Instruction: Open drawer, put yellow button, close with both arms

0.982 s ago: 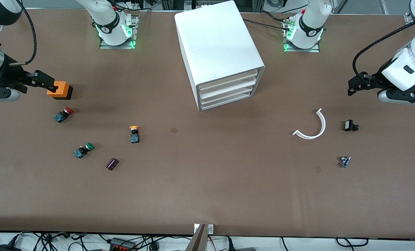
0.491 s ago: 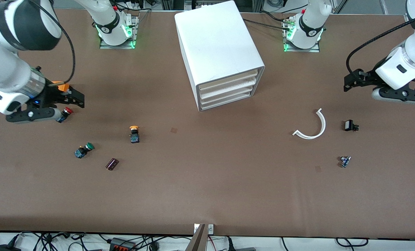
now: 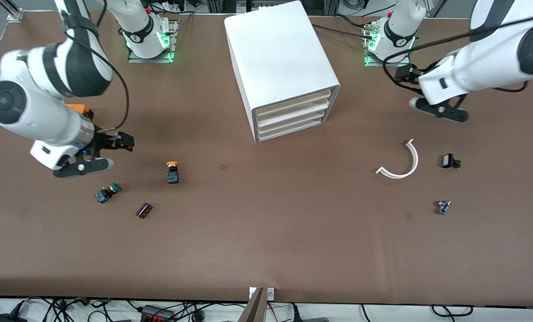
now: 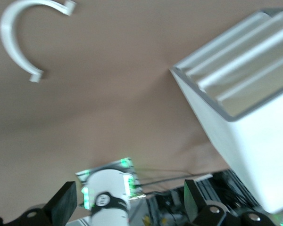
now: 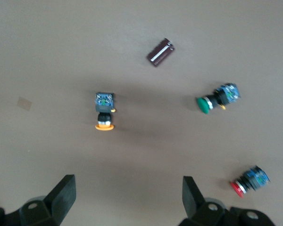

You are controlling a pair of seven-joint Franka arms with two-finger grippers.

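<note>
The drawer (image 3: 293, 101) is shut atop the cabinet (image 3: 279, 62) mid-table, the wide-open, empty left gripper (image 3: 400, 76) nearer it, while the wide-open right gripper (image 3: 125, 143) hovers beside the yellow button (image 3: 172, 172), lying cap toward the bases.

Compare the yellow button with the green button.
The yellow button has a yellow-orange cap; the green button has a green one. The yellow button lies nearer the cabinet; the green button lies nearer the front camera, beside a dark cylinder. Both lie on their sides, on dark blue bodies, untouched.
</note>
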